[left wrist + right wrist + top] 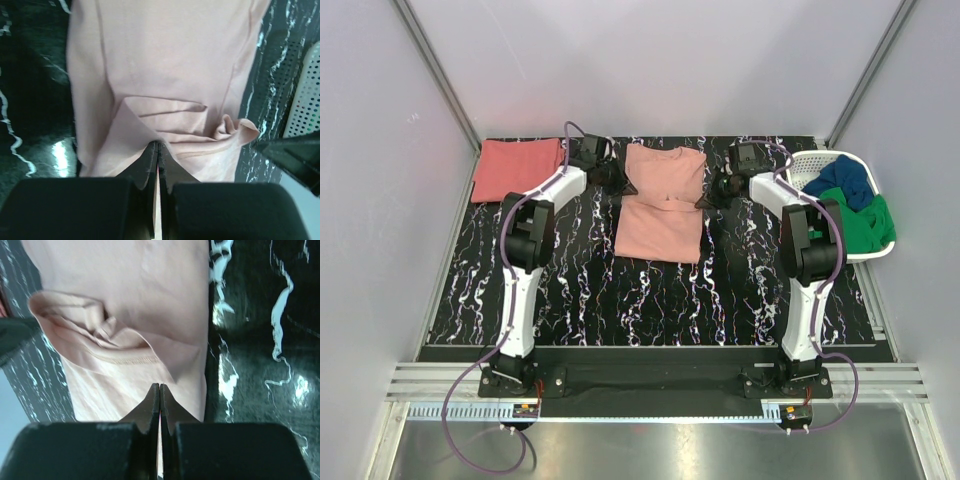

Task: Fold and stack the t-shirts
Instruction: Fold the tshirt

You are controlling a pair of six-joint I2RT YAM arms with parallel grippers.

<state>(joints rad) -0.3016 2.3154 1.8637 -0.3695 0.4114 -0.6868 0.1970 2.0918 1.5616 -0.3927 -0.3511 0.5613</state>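
A pale salmon-pink t-shirt (660, 205) lies in the middle of the black marbled table, its near part doubled over its far part. My left gripper (626, 187) is at its left edge and my right gripper (704, 201) at its right edge, both at the fold line. In the left wrist view the left gripper (158, 146) is shut on a raised pleat of the pink t-shirt (165, 60). In the right wrist view the right gripper (159, 386) is likewise shut on the pink t-shirt (135, 285) beside a stitched hem. A darker coral-red t-shirt (517, 168) lies folded at the back left.
A white perforated basket (820, 158) stands at the back right, holding a blue garment (845, 180) and a green one (865, 222). Its wall (305, 100) shows in the left wrist view. Grey walls close in the table on three sides.
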